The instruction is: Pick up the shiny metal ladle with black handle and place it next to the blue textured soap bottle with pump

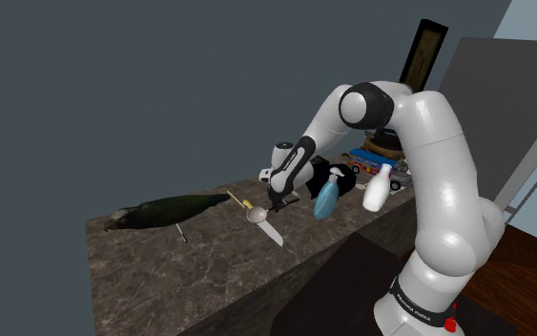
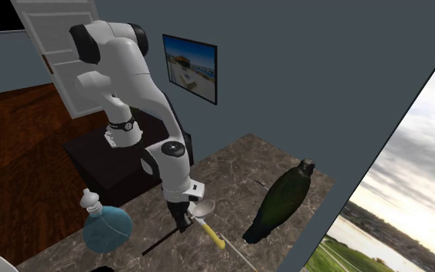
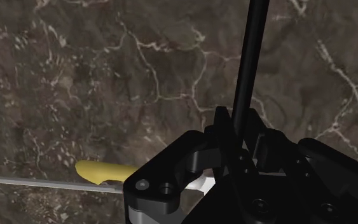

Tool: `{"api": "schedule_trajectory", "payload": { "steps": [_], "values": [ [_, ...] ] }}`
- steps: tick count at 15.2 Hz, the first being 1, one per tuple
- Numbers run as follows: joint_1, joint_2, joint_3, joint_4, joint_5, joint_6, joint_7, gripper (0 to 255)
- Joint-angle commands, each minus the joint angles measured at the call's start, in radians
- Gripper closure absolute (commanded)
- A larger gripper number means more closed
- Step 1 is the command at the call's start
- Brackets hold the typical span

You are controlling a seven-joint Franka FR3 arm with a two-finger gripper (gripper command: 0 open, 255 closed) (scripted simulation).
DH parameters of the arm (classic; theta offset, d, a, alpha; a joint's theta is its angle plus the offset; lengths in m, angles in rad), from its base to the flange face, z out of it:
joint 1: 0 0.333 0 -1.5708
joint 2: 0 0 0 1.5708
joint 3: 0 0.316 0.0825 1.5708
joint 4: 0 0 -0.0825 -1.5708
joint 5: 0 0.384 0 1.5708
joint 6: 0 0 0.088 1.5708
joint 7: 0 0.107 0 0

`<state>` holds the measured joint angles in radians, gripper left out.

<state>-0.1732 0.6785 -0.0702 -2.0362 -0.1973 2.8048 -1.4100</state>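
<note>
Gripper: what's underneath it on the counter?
A yellow-handled knife lies on the counter, partly beneath the gripper and the ladle it clasps; the gripper covers whatever lies directly below.

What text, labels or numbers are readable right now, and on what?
Arm base: a dark ring with light lettering, just legible as "FRANKA EMIKA".
Colourful item behind the bottles: markings too blurred to read.
Blue bottle, white bottle, ladle in the claw, knife: no text visible.
</note>
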Motion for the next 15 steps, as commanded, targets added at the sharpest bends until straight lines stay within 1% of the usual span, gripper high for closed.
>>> {"api": "schedule_trajectory", "payload": {
  "steps": [1, 9, 10, 15],
  "values": [
    [0.001, 0.027, -0.002, 0.011, -0.001, 0.016, 0.003, 255],
    [0.001, 0.031, -0.002, 0.013, -0.001, 0.019, 0.003, 255],
    [0.001, 0.031, -0.002, 0.013, -0.001, 0.019, 0.003, 0],
    [0.001, 0.031, -0.002, 0.013, -0.001, 0.019, 0.003, 0]
  ]
}}
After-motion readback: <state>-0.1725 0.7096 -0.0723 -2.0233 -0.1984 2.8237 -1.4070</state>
